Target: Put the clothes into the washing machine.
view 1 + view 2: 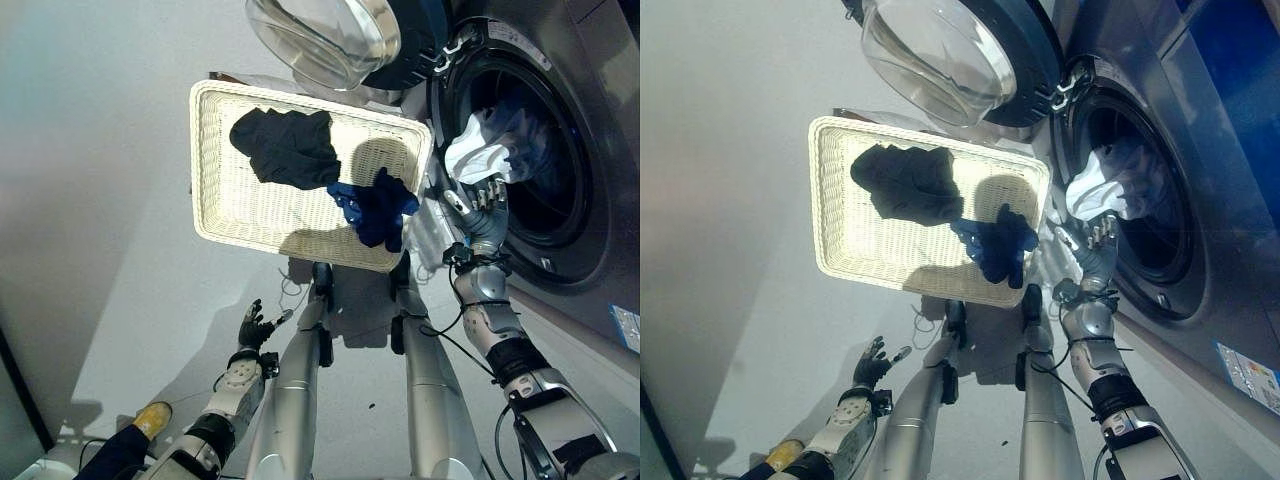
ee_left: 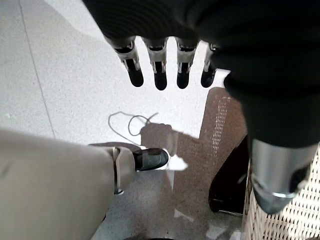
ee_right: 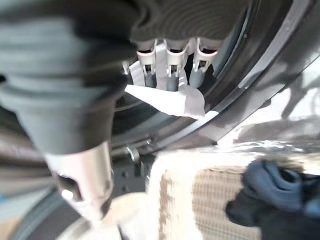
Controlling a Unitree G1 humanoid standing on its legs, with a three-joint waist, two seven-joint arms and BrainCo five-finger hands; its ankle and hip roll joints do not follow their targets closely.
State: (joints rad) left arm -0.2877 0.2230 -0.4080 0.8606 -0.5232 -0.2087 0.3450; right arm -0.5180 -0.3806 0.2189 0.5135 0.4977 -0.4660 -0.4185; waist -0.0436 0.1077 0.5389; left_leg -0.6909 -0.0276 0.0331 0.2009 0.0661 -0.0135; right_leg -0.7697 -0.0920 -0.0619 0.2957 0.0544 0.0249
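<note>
The washing machine [image 1: 560,150] stands open on the right, a white garment [image 1: 480,150] hanging half out of its drum. Left of it the white basket [image 1: 215,190] holds a black garment [image 1: 285,145] and a blue one [image 1: 375,205]. This looks like the loading step; next comes a deeper push. The right hand [image 1: 480,205] is raised at the drum's mouth, straight fingers against the white cloth. The left hand [image 1: 252,325] hangs low, relaxed and empty.

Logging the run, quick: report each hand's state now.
Left hand: open, holding nothing, hanging beside the left leg.
Right hand: open, fingers against the white cloth at the grey washing machine's drum opening.
</note>
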